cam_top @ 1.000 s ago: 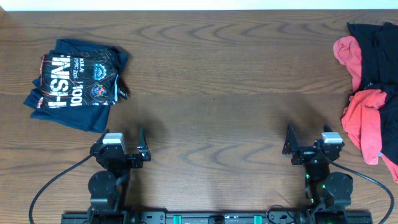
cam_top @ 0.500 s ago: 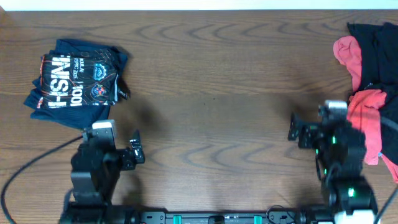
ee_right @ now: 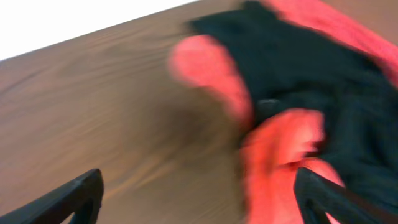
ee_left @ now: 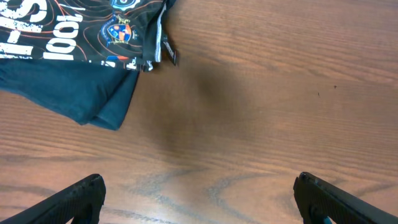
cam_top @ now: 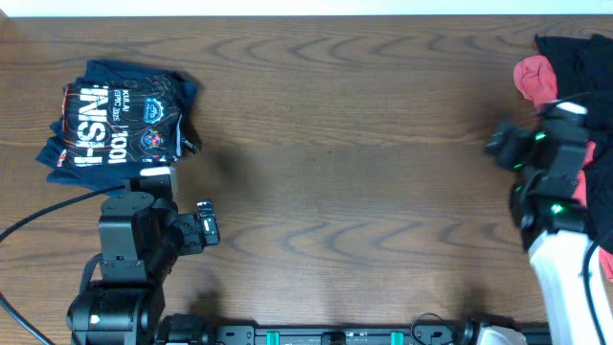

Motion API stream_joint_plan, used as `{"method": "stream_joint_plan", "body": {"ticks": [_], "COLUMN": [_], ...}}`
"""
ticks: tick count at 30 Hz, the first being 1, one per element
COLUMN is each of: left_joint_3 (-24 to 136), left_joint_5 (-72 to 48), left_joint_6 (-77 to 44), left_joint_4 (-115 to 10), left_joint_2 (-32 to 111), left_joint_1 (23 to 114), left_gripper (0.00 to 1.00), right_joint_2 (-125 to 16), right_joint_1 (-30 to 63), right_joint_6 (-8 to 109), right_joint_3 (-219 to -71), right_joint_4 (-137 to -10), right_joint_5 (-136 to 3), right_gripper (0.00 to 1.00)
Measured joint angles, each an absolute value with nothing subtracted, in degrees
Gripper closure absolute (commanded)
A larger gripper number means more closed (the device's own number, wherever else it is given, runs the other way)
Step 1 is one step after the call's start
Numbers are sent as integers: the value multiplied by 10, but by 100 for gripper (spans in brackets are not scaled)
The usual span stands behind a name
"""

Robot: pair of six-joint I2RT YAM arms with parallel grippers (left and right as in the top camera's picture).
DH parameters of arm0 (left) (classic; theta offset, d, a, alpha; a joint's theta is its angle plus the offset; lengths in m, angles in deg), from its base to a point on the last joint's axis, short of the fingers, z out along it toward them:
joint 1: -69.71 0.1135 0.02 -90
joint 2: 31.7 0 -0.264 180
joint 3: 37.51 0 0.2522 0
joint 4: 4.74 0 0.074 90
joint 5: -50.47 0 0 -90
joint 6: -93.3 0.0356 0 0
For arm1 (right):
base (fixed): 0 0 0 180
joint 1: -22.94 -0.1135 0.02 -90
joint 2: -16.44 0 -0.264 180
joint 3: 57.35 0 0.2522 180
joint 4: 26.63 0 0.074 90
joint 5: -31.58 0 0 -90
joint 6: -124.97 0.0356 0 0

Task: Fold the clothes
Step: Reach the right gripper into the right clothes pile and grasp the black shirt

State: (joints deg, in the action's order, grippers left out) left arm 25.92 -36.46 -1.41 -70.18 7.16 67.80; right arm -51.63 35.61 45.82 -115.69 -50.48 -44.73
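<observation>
Clothes (cam_top: 573, 50) sit heaped at three o'clock on the wooden surface (cam_top: 335, 105) in the overhead view, a black T-shirt (cam_top: 586, 67) tangled with coral-red garments (cam_top: 532, 81). A folded navy printed shirt (cam_top: 120, 129) lies well apart at ten o'clock. The left pincer (cam_top: 206, 230) hangs at seven o'clock, near that shirt; the right pincer (cam_top: 500, 144) is just beside the heap. From the left wrist, the fingers (ee_left: 74, 199) stand wide apart over bare wood, with the navy printed shirt (ee_left: 68, 56) at eleven o'clock. From the right wrist, blurred, the fingers (ee_right: 68, 199) are spread with nothing between them, and coral-red and black cloth fills the two-o'clock side.
</observation>
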Motion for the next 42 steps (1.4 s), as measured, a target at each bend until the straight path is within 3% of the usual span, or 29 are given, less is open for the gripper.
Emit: {"method": "stream_joint_plan", "body": {"ticks": [3, 11, 24, 27, 29, 30, 31, 42], "left_joint_3": [259, 259, 259, 259, 259, 259, 259, 259], "left_joint_5": [-364, -363, -363, -363, -363, -363, -363, -362], "left_joint_6": [-14, -14, -14, -14, -14, -14, -14, -14], "left_joint_4": [-702, -702, -702, -702, -702, -702, -702, -702], "left_joint_2": [72, 72, 72, 72, 72, 72, 72, 72], "left_joint_1": [678, 678, 678, 678, 678, 678, 678, 678], "left_gripper": [2, 2, 2, 2, 2, 2, 2, 2], "right_joint_2": [-577, -697, -855, -883, -896, -901, -902, -824], "right_joint_1": [445, 594, 633, 633, 633, 633, 633, 632], "right_joint_6": [469, 476, 478, 479, 477, 479, 480, 482], "right_joint_3": [-1157, -1157, -1158, -1158, -1158, -1158, -1158, -1156], "right_joint_4": [-444, -345, -195, -167, -159, -158, -158, -142], "right_joint_5": [-427, -438, -500, -512, -518, -522, -523, -552], "right_gripper": [22, 27, 36, 47, 68, 92, 99, 99]}}
